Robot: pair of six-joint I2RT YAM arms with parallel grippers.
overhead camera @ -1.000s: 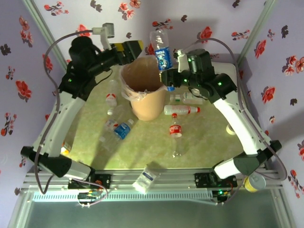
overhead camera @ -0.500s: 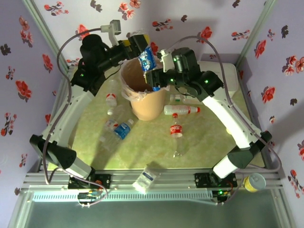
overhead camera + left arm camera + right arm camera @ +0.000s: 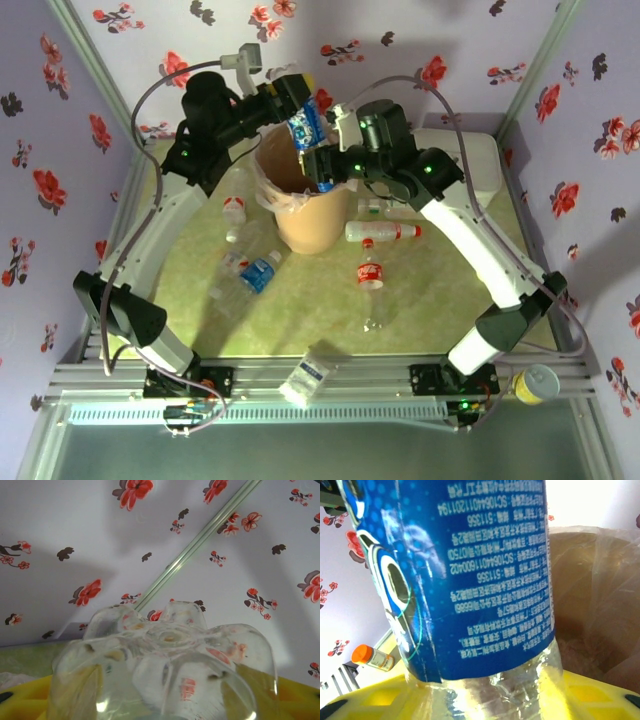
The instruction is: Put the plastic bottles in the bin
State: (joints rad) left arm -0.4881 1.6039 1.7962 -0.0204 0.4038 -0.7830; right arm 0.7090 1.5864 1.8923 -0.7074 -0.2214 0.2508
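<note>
Here, blue-labelled bottle (image 3: 305,125) tilts above the bin (image 3: 312,222) rim.

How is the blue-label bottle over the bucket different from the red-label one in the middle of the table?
The clear plastic bottle with the blue label is up in the air, tilted, over the tall tan-orange round bin; the clear plastic bottle with the red label lies on the green table. One wears blue, the other red. Both are see-through.

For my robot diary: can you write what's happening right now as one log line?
right tool: holds blue-label bottle | bottle: tilted over bin | left tool: at bottle's base, grip unclear
</note>
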